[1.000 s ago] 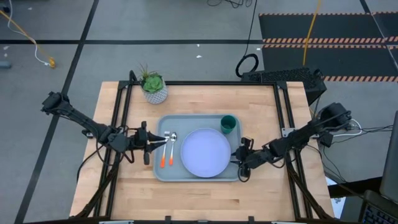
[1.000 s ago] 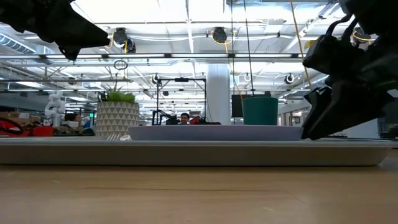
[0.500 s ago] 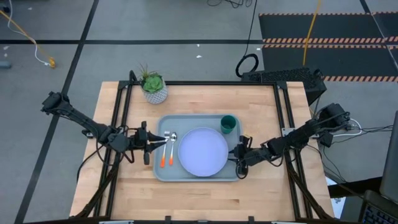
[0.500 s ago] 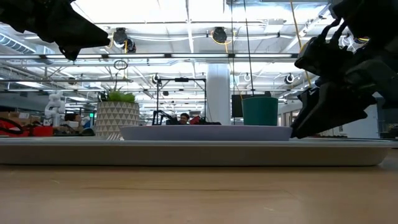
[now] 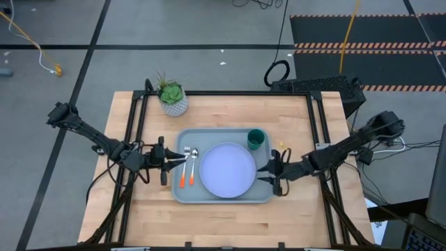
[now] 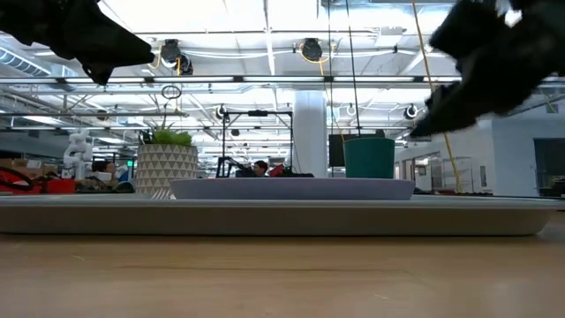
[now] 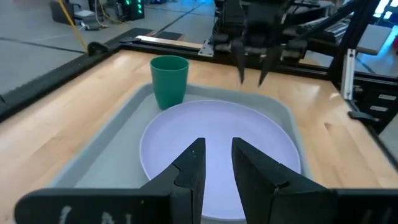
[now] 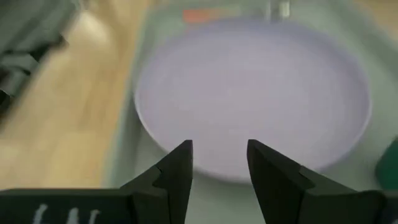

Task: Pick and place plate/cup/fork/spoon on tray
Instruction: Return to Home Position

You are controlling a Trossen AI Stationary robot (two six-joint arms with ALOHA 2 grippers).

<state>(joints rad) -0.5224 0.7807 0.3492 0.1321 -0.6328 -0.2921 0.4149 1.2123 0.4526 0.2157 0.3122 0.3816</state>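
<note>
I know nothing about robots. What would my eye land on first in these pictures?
The big pale lavender-blue plate fills the middle of the grey-blue tray. A dark green cup stands at the tray's far right corner, and an orange-handled fork and spoon lie along its left side. Two dark arms flank it: the left gripper hovers above the cutlery and the right gripper over the tray's right rim, both with fingers open.
</note>
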